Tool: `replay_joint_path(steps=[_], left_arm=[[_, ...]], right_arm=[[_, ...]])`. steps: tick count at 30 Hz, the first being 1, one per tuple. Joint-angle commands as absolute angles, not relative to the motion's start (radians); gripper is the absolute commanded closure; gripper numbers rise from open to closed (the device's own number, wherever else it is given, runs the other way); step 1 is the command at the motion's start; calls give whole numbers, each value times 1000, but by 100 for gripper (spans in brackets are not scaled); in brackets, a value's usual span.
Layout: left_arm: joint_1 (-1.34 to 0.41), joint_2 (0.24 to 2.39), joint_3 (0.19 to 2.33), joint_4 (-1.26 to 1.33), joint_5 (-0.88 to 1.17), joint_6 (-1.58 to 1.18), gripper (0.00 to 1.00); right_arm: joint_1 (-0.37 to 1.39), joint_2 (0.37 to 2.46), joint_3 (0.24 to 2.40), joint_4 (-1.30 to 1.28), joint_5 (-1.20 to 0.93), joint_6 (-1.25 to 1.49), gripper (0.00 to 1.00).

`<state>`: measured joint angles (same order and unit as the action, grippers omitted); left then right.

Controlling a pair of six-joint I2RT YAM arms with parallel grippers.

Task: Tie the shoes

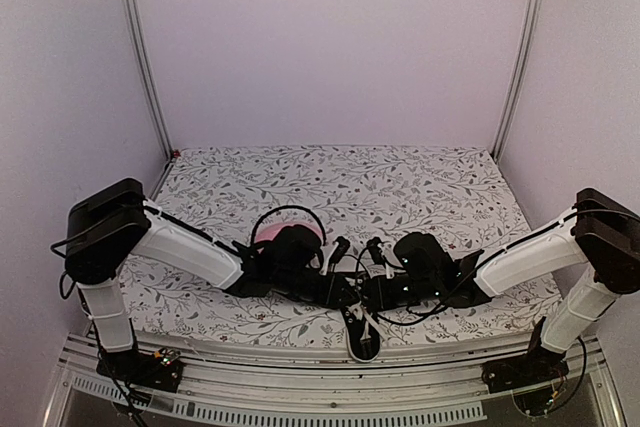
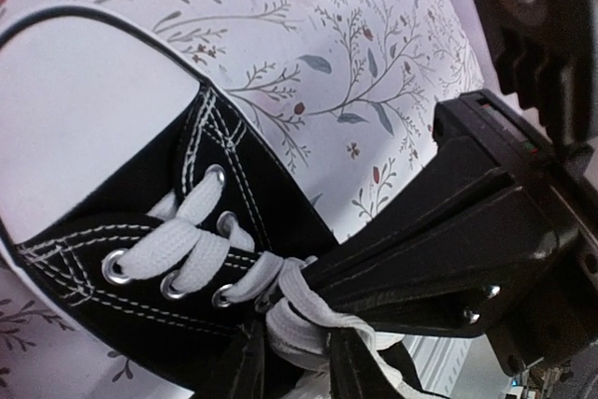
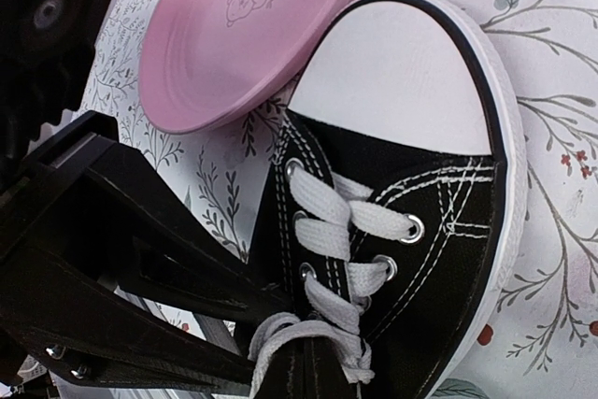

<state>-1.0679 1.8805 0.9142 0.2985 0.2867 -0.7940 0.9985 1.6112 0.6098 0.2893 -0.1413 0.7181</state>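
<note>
Shoe [image 3: 420, 231] upright on table [image 1: 420, 187], near front edge, centre, between both arms. Toe cap just beside pink plate [image 3: 243, 35]. Laces [image 3: 327, 231] crossed through eyelets, loose bunch at top. Left gripper [image 2: 297, 366] partly closed, lace bunch between closing fingers. Right gripper [image 3: 313, 376] fully closed, tips at same bunch. Whether it pinches lace: cannot tell.

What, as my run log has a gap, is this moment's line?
left tool: closing on laces | right tool: shut, at laces | sneaker: toe by plate
</note>
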Motion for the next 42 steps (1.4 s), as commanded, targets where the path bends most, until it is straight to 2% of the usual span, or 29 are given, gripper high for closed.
replay_joint_path(steps=[1,10,21,24,26,31,35,42], left_arm=[[-1051,1910,887,377,331,-812,78],[-1035,1908,863,424,333,-827,100],[-1023,1858,807,452,290,-855,100],[-1021,1852,803,445,286,-860,100],[-1021,1849,799,445,286,-861,100],[-1019,1843,792,450,287,-865,100],[-1020,1842,790,454,290,-867,100],[-1020,1841,785,456,292,-871,100]], right_arm=[[990,1621,593,263,-125,711,98],[991,1605,588,264,-124,708,98],[991,1524,560,225,-83,711,97],[991,1479,554,197,-74,702,86],[991,1443,549,178,-72,688,75],[1018,1364,535,155,-72,636,59],[1064,1364,559,131,-64,597,56],[1130,1484,663,74,-8,553,55]])
